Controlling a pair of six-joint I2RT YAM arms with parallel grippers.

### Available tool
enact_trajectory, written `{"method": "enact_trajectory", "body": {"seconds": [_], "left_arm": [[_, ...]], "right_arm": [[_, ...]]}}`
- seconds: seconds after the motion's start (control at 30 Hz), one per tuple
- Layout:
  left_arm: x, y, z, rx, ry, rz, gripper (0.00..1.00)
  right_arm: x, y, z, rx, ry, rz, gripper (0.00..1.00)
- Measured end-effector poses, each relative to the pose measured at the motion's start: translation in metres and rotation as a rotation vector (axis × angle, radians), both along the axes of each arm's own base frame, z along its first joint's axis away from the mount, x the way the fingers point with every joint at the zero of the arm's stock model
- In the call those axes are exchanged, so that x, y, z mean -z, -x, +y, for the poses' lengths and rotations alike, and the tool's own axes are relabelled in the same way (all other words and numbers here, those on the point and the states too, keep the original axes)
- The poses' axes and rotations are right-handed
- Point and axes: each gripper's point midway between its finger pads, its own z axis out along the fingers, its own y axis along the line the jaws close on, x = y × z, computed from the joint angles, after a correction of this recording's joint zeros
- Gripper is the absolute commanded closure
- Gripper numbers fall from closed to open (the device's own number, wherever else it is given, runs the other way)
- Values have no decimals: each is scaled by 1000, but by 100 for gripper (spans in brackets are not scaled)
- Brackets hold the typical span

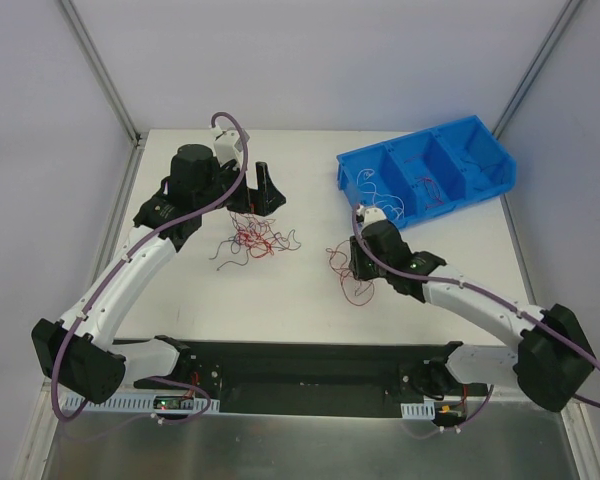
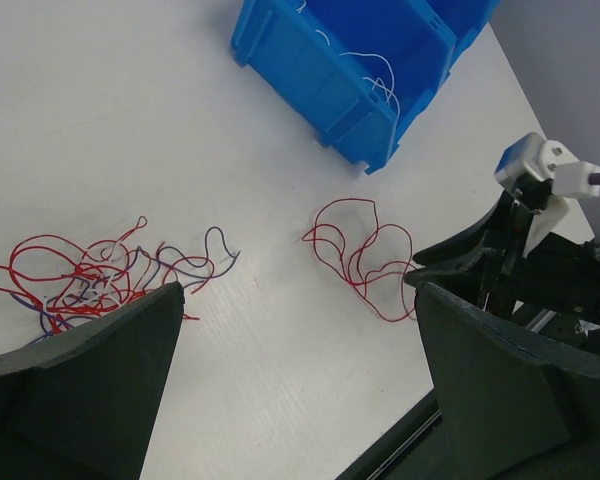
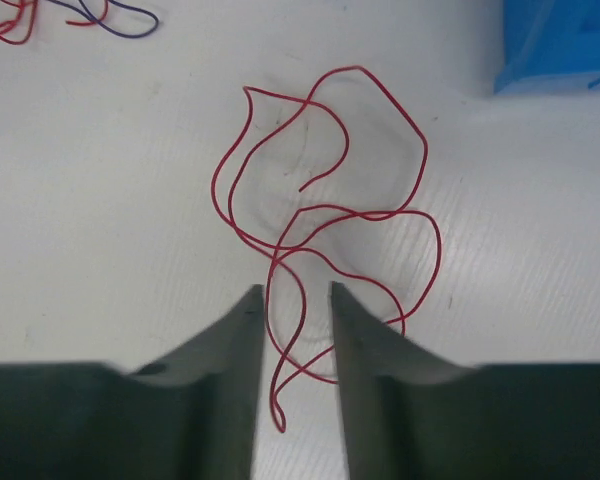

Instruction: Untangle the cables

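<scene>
One red strand (image 3: 330, 200) of the cables lies loose on the table (image 1: 280, 300), a single thin wire looped over itself several times, near the end wall of the blue bin (image 1: 346, 178) on the side toward the arm bases. The main tangle (image 1: 250, 238) sits well apart from the bin, beyond that strand. It is mostly red, with at least one bluish-purple wire threaded through it. A few white wires (image 2: 375, 70) and some red ones already lie inside the bin's compartments.

These wires look nearly weightless, springy and limp. They will likely drag along rather than lift cleanly, and the curls will snag on each other. A flat pinch can miss wire this thin, so the best hold is probably where two runs cross or a loop doubles. On the tangle, an outer free loop looks better than the dense middle.

The right gripper (image 3: 292, 345) hangs low over the strand with its fingers (image 3: 242, 345) only narrowly apart. The strand's tail loop runs between them, with a gap on both sides, so nothing is pinched yet. The left gripper (image 2: 300, 290) is spread wide and holds nothing. It is raised over the table near the edge of the tangle, farther from the bin than its partner.
</scene>
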Motion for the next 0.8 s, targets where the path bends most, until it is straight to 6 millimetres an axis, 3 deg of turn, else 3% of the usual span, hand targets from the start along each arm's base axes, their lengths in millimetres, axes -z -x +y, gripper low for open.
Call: {"method": "enact_trajectory", "body": {"seconds": [0.07, 0.2, 0.27, 0.53, 0.73, 0.8], "left_arm": [[0, 0, 0, 0, 0, 0, 1], [0, 0, 0, 0, -1, 0, 1], [1, 0, 0, 0, -1, 3, 1], [5, -2, -1, 0, -5, 13, 1], [5, -2, -1, 0, -6, 13, 1], [5, -2, -1, 0, -5, 13, 1]], "right_arm": [[8, -2, 2, 4, 30, 39, 40], [11, -4, 1, 24, 64, 82, 19], [11, -3, -3, 50, 73, 93, 1], [21, -8, -9, 91, 25, 157, 4], [69, 0, -2, 55, 98, 294, 1], [80, 2, -2, 55, 142, 325, 10]]}}
